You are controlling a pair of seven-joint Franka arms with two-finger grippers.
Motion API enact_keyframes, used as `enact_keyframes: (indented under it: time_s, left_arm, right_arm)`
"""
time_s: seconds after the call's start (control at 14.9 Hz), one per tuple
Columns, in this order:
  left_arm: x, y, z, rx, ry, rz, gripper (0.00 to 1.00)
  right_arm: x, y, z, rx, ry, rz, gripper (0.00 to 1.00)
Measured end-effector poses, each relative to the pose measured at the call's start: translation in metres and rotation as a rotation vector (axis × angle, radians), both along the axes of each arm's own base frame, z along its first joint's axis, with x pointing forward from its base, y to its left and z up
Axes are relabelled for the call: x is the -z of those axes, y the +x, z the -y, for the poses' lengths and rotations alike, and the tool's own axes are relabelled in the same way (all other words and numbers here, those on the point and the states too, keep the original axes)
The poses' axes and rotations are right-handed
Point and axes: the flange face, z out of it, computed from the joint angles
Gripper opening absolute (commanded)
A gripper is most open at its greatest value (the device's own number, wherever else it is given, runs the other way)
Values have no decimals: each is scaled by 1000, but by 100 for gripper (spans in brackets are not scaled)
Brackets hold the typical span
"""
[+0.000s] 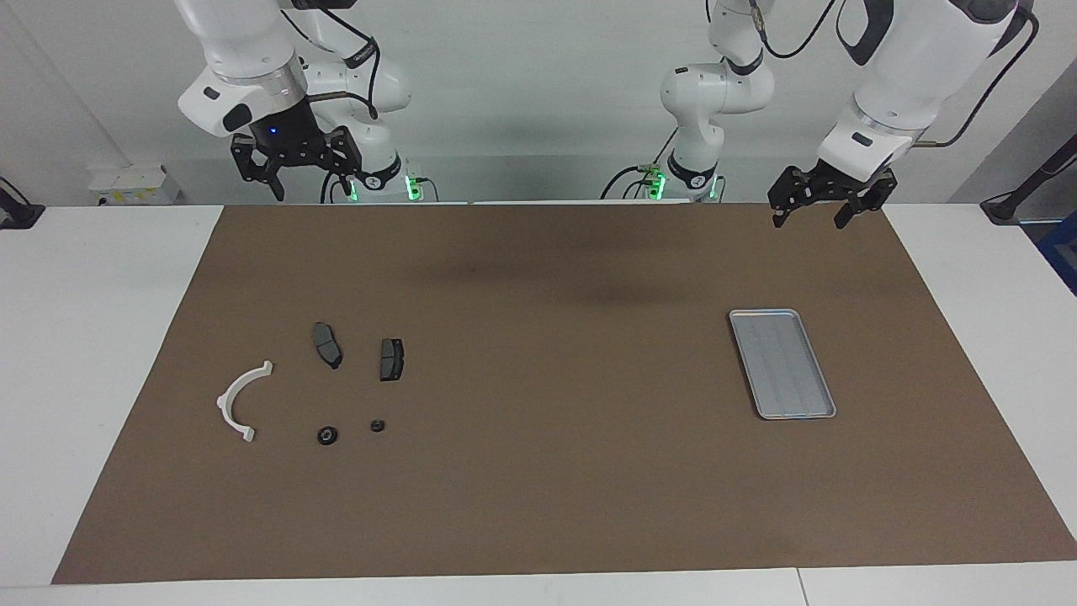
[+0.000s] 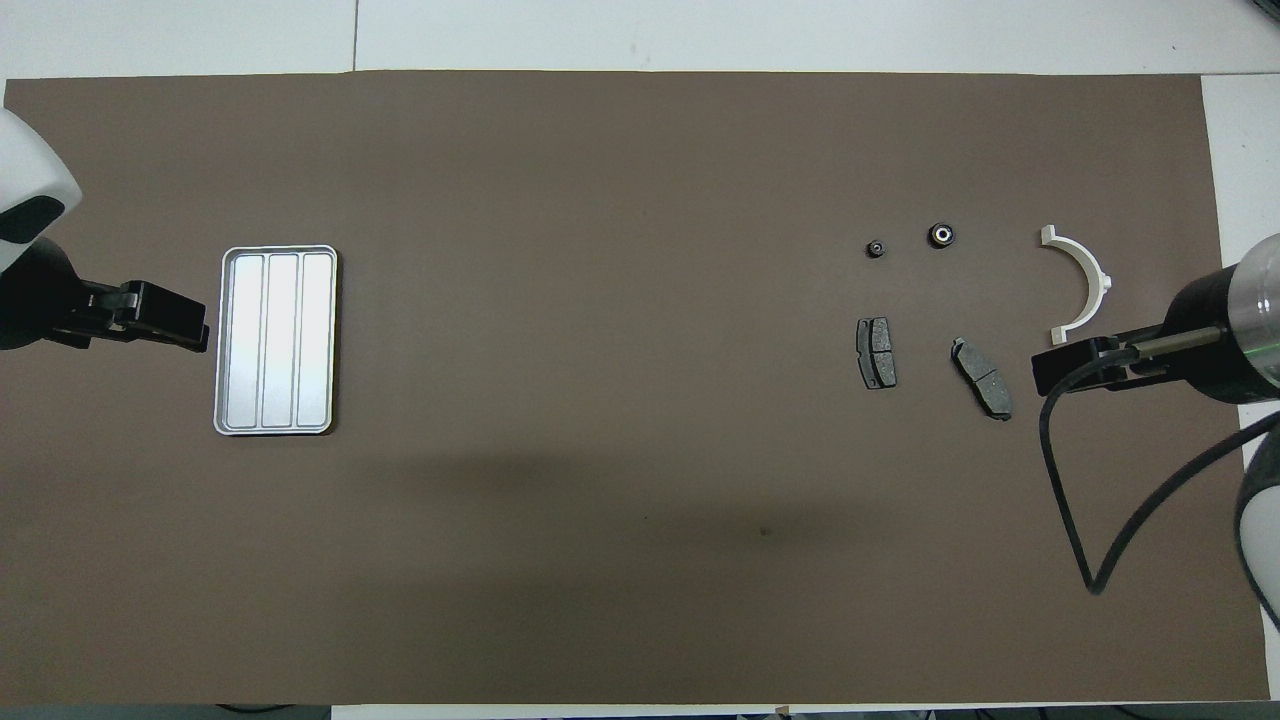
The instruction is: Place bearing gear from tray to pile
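The silver ridged tray (image 1: 782, 364) (image 2: 275, 340) lies on the brown mat toward the left arm's end and holds nothing. The pile is toward the right arm's end: a white half-ring arc (image 1: 238, 402) (image 2: 1082, 285), two dark grey brake pads (image 1: 327, 345) (image 1: 391, 359) (image 2: 877, 352) (image 2: 982, 377), and two small round black bearing-like parts (image 1: 327, 435) (image 1: 378, 426) (image 2: 940, 235) (image 2: 875, 248) farther from the robots than the pads. My left gripper (image 1: 809, 220) (image 2: 200, 335) hangs open and empty, raised over the mat beside the tray. My right gripper (image 1: 310, 183) (image 2: 1045, 375) hangs open and empty, raised beside the pile.
The brown mat (image 1: 555, 471) covers most of the white table (image 1: 92, 353). A black cable (image 2: 1060, 480) loops down from the right arm over the mat's end.
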Motion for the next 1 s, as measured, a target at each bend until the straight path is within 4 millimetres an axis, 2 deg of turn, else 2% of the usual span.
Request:
enact_keyframes:
  time_s: [1.0]
  left_arm:
    - [-4, 5, 2, 2, -6, 45, 100]
  right_arm:
    - [0, 0, 9, 18, -1, -8, 100]
